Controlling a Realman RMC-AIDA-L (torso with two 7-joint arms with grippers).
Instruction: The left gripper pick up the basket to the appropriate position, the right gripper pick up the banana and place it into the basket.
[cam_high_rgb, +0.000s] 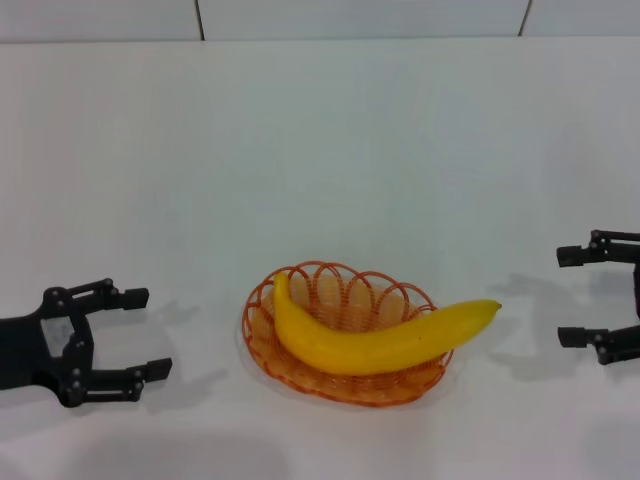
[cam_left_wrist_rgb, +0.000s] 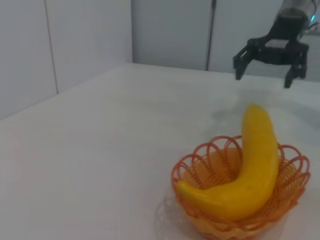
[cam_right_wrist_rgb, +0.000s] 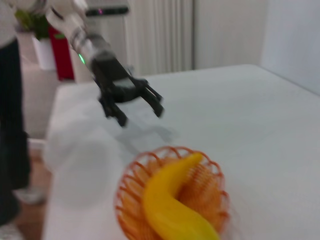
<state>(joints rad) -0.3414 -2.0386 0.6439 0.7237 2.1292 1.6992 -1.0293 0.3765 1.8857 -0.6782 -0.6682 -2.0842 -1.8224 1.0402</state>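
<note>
Nearest the head camera sits the shallow oval basket of orange wire loops (cam_high_rgb: 345, 350), resting on the plain white table (cam_high_rgb: 320, 150) between the two arms. Across it lies the large curved bright yellow banana (cam_high_rgb: 375, 340), its body in the bowl, one end propped on the rim toward the left claw and its other end jutting out over the rim toward the right claw. The black two-fingered left gripper (cam_high_rgb: 135, 333), with a white label on its body, hovers well apart from the basket on its own side, fingers spread wide and holding nothing. The black two-fingered right gripper (cam_high_rgb: 585, 297) stands equally clear on the opposite side, near the banana's overhanging tip but not touching it, also spread wide and empty.

By the look of things the placing is done (banana in, both claws free), so the step in hand appears to be withdrawal. To do it well, the right gripper should back straight away from the protruding tip, with its fingers held apart, because a brush there could lever the fruit out over the low scalloped rim. The left gripper should likewise retreat away from the rim without sweeping across the light wire, which would probably slide easily on this smooth surface.
</note>
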